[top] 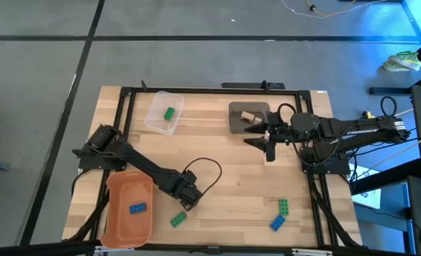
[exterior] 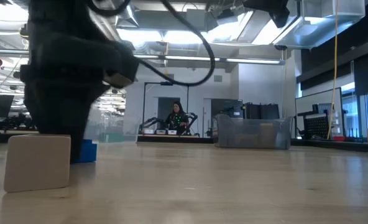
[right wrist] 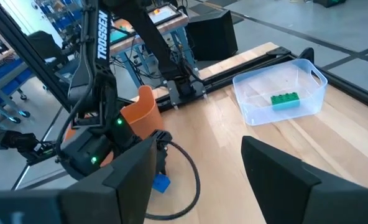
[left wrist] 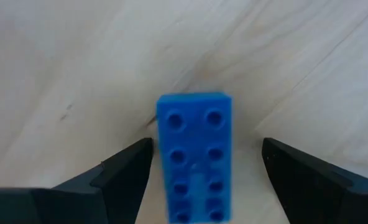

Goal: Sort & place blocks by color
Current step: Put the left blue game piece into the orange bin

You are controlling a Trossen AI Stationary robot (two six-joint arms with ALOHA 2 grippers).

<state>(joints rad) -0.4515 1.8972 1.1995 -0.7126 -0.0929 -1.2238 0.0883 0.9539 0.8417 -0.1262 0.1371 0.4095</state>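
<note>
1. The left gripper (left wrist: 202, 180) hangs over a blue block (left wrist: 194, 155) lying on the table (top: 225, 178), just beside the orange bin (top: 129, 210) on the side toward the table's middle. Its jaws stand wide open, one finger (left wrist: 119, 177) on each side of the block, with clear gaps. Nothing is held yet.
2. The relation that matters: in the left wrist view the block's long axis runs straight forward between the fingers, so the jaws would close across its short sides. It looks centred, perhaps slightly nearer one finger.
3. The left arm is plainly the nearer arm for this block; my judgement is that the next move is to descend and close, then carry it the short way to the orange bin.
4. The right gripper (top: 269, 142) hovers just beside the grey bin (top: 249, 117). Its jaws are partly open, and the right wrist view shows nothing between them.
5. Containers: the orange bin holds one blue block (top: 139, 208); the clear bin (top: 163, 112), well away from the orange bin toward the far edge, holds one green block (top: 169, 113); the grey bin holds two tan blocks (top: 249, 116).
6. Loose on the table: a green block (top: 178, 220) just beside the orange bin, and a green (top: 284, 207) and a blue block (top: 277, 222) well apart from it, at the near right.
</note>
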